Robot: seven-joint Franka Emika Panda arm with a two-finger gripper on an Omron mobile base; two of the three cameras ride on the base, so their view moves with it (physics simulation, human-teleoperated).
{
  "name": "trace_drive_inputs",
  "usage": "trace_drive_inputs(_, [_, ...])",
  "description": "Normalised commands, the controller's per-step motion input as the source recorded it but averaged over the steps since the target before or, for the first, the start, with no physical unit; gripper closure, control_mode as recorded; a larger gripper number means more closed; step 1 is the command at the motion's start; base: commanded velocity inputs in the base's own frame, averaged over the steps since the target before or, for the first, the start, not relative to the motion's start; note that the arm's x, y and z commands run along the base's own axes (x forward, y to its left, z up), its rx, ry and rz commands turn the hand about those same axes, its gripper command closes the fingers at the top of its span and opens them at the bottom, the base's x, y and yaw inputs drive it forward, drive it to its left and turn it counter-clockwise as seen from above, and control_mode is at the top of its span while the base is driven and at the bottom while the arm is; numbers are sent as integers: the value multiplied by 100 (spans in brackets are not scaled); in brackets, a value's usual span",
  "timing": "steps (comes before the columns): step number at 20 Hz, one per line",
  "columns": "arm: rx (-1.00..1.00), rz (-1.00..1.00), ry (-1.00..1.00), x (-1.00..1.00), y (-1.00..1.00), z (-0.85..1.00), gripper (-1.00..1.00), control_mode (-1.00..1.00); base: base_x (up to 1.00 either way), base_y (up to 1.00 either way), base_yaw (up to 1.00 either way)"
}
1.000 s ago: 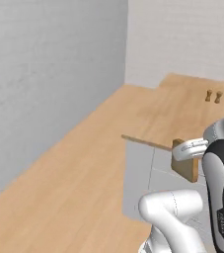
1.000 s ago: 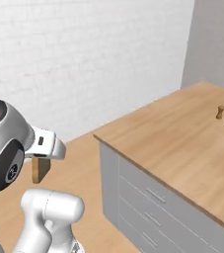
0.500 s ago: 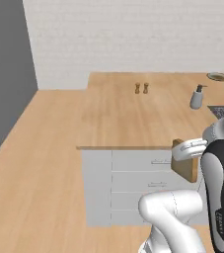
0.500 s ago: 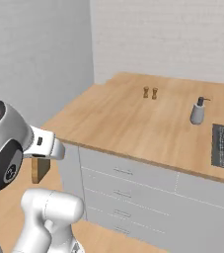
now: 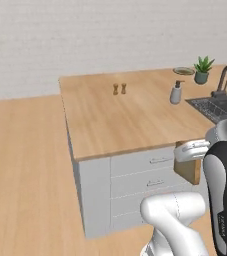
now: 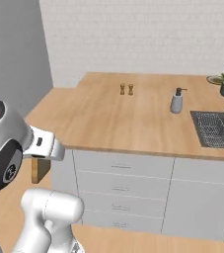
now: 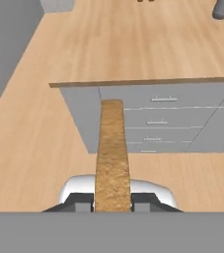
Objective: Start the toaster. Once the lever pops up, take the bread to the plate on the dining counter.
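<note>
My gripper [image 7: 112, 203] is shut on the bread [image 7: 112, 153], a thin tan slice seen edge-on between the two fingertips. The same bread [image 5: 188, 170] hangs below my white hand, level with the drawers of the dining counter [image 5: 110, 122], and shows again as the bread [image 6: 39, 169] at the left beside the arm. The small greyish plate [image 5: 183, 71] lies at the counter's far right end beside a potted plant; the plate [image 6: 213, 79] is far from the gripper. The toaster is out of view.
On the dining counter [image 6: 113, 123] stand two small shakers [image 5: 119, 89], a soap dispenser [image 5: 175, 93], a plant [image 5: 202, 70] and a dark sink [image 5: 217, 106] with a faucet [image 5: 224, 80]. Grey drawers [image 7: 158, 123] face me. Wood floor lies left of the island.
The whole picture has swung: the base has turned and the island counter now lies in front, with sink and plate in sight. The bread stays held in the gripper.
</note>
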Motion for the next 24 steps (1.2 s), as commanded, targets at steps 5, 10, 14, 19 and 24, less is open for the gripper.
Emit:
trace_drive_inputs(5, [0, 0, 0, 0, 0, 0, 100, 100, 0, 100, -14])
trace_drive_inputs(10, [0, 0, 0, 0, 0, 0, 100, 100, 4, 100, -10])
trace_drive_inputs(14, [0, 0, 0, 0, 0, 0, 100, 100, 24, 100, -8])
trace_drive_inputs(19, [0, 0, 0, 0, 0, 0, 100, 100, 63, 100, -14])
trace_drive_inputs(24, [0, 0, 0, 0, 0, 0, 100, 100, 100, 99, -24])
